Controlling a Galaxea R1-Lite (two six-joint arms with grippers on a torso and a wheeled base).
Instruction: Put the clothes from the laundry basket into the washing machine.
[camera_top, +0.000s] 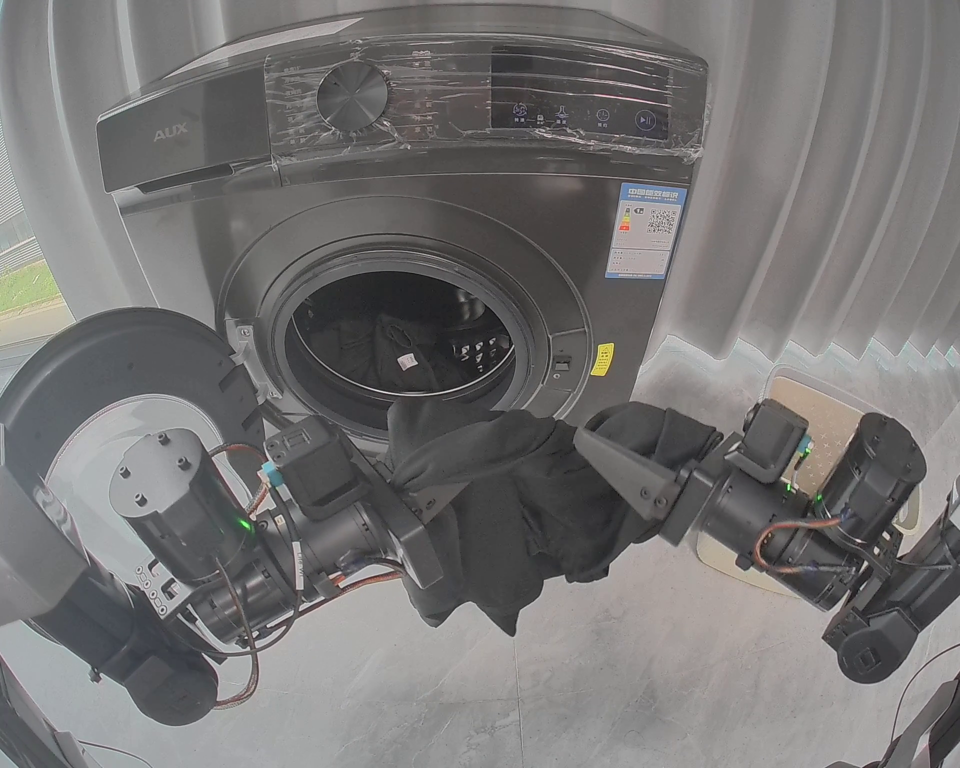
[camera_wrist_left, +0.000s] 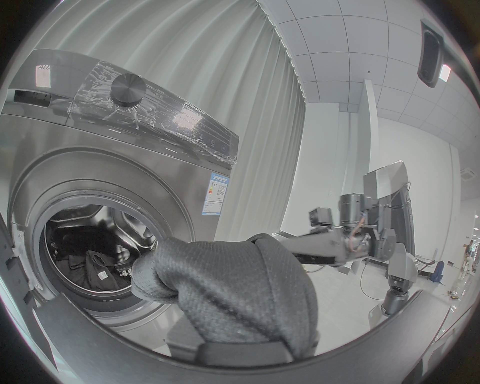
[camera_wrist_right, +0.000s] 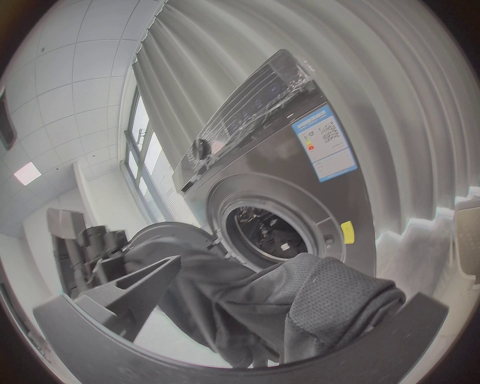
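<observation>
Plainly, the left gripper (camera_top: 410, 495) has one end of the black garment (camera_top: 510, 510) bunched over it. It is nearly closed, pinching the cloth, which heaps over it in its own wrist view. The right gripper (camera_top: 610, 440) stands wide: one finger (camera_wrist_right: 145, 282) is bare, and the other is buried under mesh cloth that crosses the gap. On that side the garment looks draped rather than pinched.

The garment hangs between the two grippers, just in front of the drum mouth (camera_top: 400, 345) of the washing machine (camera_top: 600, 250) and a little below its centre. A long fold sags lower than the sill.

That loose right-hand hold is the first hazard, as I judge it. A quick push forward could slide the cloth off the finger, so the piece swings from the left side alone or drops to the floor (camera_top: 600, 680).

The sagging fold is the second. Pushed in low, it may catch on the rim and trail outside. Dark clothes (camera_top: 385, 350) already lie in the drum, so the new piece could snag there and bunch at the lip.

The open door (camera_top: 90, 400) sits close beside the left arm, and a sideways correction risks knocking it. A pale rimmed thing (camera_top: 850, 410) beyond the right arm may be the laundry basket.
</observation>
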